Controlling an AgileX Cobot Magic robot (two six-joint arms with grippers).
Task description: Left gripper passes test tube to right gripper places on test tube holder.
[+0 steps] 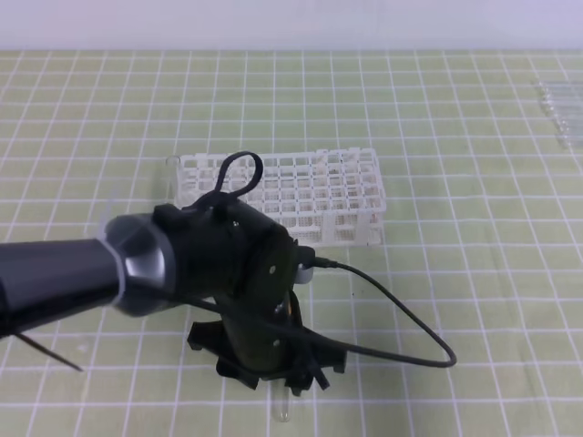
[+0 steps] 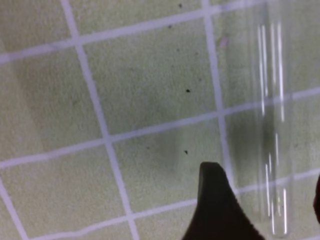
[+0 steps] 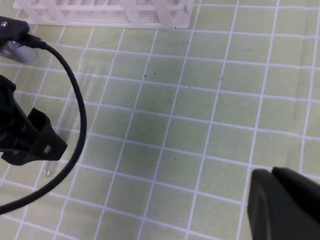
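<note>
Jaws of left gripper (image 1: 273, 369) spread, test tube (image 2: 272, 130) lying loose between; right gripper (image 3: 282, 205) jaws clenched, nothing held.

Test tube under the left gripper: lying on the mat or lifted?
Lying flat. The test tube rests on the mat between the open left gripper's fingers, neither finger touching it.
</note>
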